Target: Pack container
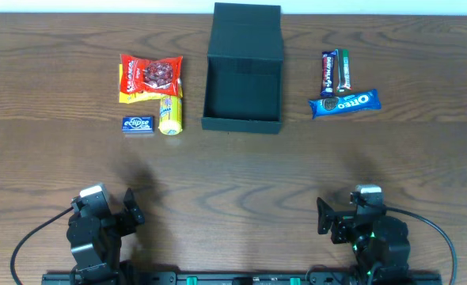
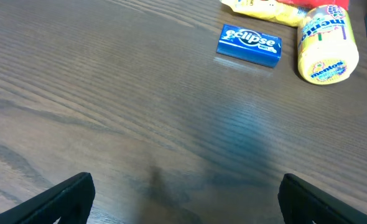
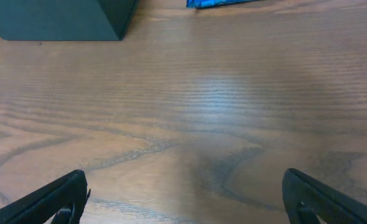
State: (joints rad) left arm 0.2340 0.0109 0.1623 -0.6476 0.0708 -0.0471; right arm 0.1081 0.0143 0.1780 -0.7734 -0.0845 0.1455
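Note:
The container (image 1: 241, 123) is a dark teal-black box at the back middle of the table, open, with its flap lid (image 1: 247, 30) raised behind it; its corner (image 3: 59, 18) shows in the right wrist view. Nothing shows inside it. My left gripper (image 1: 132, 207) hovers near the front left edge. It is open, with bare wood between its fingers (image 2: 186, 196). My right gripper (image 1: 325, 215) sits near the front right, also open over bare table (image 3: 186, 193). Both are far from the box.
Left of the box lie a red snack packet (image 1: 151, 75) on a yellow packet (image 2: 264, 7), a yellow Mentos roll (image 1: 170, 115) (image 2: 328, 45) and a blue Eclipse box (image 1: 138, 124) (image 2: 249, 45). Right of it lie two bars (image 1: 336, 71) and a blue Oreo pack (image 1: 345, 103) (image 3: 221, 2).

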